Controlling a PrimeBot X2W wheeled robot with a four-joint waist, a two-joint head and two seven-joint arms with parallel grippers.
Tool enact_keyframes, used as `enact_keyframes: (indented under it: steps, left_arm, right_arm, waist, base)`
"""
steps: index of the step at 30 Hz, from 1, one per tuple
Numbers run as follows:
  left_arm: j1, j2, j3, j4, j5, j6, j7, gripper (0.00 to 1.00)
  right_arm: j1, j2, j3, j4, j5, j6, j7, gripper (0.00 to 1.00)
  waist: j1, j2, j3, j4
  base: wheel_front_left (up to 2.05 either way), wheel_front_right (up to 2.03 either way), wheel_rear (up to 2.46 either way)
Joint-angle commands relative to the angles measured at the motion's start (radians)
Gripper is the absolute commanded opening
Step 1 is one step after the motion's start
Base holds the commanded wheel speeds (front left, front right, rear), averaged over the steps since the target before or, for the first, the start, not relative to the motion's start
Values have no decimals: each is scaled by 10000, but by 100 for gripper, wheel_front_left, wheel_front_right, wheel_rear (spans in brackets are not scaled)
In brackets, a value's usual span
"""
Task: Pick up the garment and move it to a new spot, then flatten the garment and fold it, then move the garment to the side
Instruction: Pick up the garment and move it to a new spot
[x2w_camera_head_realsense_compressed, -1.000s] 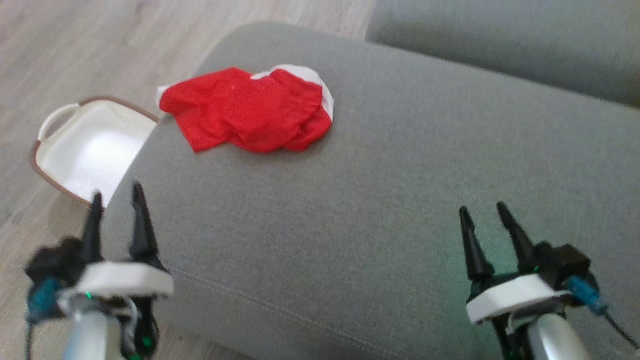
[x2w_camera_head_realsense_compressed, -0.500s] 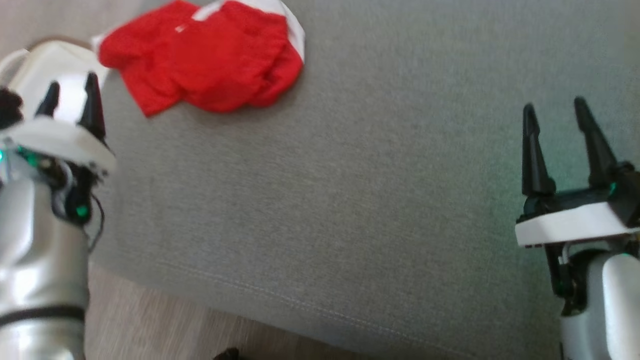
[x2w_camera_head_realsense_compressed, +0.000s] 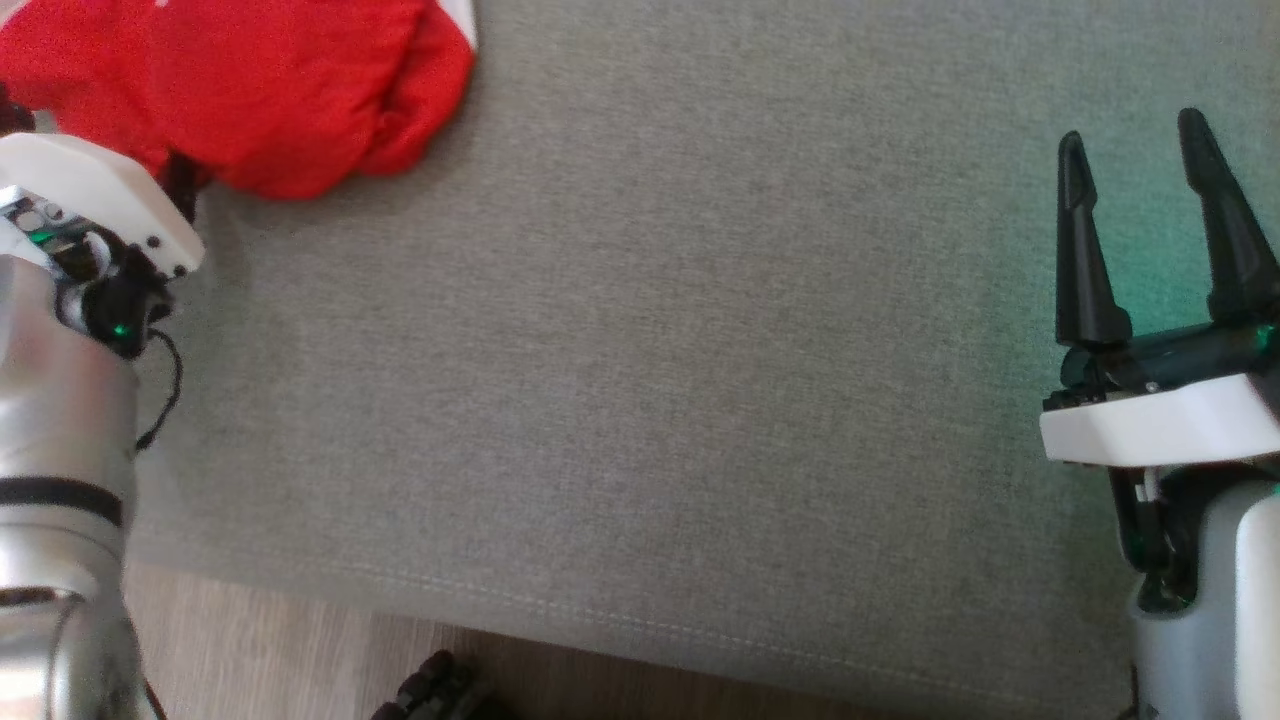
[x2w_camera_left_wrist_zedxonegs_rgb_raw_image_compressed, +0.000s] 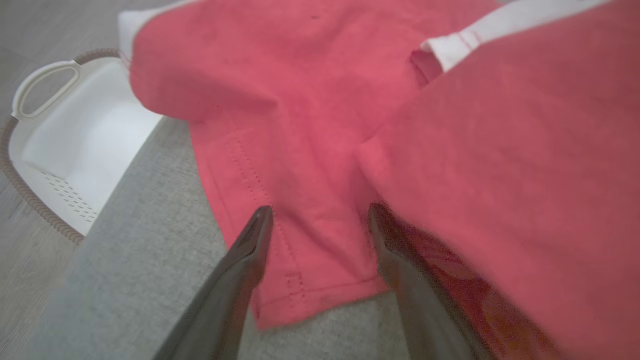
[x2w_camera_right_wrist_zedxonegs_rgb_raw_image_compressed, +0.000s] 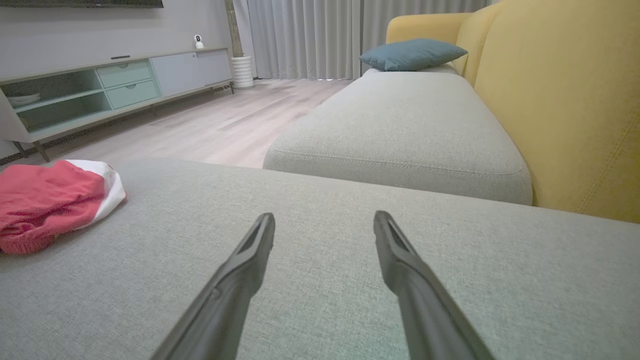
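- Left wrist view: the crumpled red fabric garment with white trim (x2w_camera_left_wrist_zedxonegs_rgb_raw_image_compressed: 310, 125) lies near the left edge of the grey woven sofa cushion (x2w_camera_left_wrist_zedxonegs_rgb_raw_image_compressed: 115, 260).
- The left gripper (x2w_camera_left_wrist_zedxonegs_rgb_raw_image_compressed: 321, 210) hangs over its hem, fingers spread wide, gripping nothing.
- The right gripper (x2w_camera_head_realsense_compressed: 1130, 130) hovers well apart, equally wide, empty.
- A white plastic basket (x2w_camera_left_wrist_zedxonegs_rgb_raw_image_compressed: 75, 135) sits on the floor beside the cushion.

Garment (x2w_camera_head_realsense_compressed: 240, 90) on the seat cushion (x2w_camera_head_realsense_compressed: 640, 350), far left; basket (x2w_camera_left_wrist_zedxonegs_rgb_raw_image_compressed: 75, 145) on the floor left of the cushion (just beside it). Left gripper (x2w_camera_left_wrist_zedxonegs_rgb_raw_image_compressed: 320, 215) over the garment's near edge; right gripper (x2w_camera_head_realsense_compressed: 1130, 130) well apart, at right.
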Motion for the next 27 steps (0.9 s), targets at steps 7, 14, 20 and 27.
enact_keyframes:
  steps: [7, 14, 20, 27]
  left_arm:
    - [-652, 1091, -43, 685, 209, 427, 400, 0]
    - [-942, 1329, -119, 466, 344, 697, -1455, 0]
    - [-1140, 1443, -41, -409, 321, 473, -3734, 0]
    - [-878, 1708, -43, -2616, 764, 498, -3978, 0]
  right_arm:
    - [-196, -12, 224, -609, -62, 19, 131, 100]
    - [-221, -12, 193, -148, 250, 19, -217, 100]
    - [-100, -12, 194, 645, 731, 19, -719, 100]
    - [166, -12, 111, 1382, 1322, 19, -1198, 100]
  waist:
    - [-1, 0, 301, -293]
    - [-1, 0, -338, -348]
    - [-1, 0, -1547, -596]
    - [-1, 0, -2841, -1004]
  base:
    - [0, 0, 0]
    - [0, 0, 0]
    - [0, 0, 0]
    - [0, 0, 0]
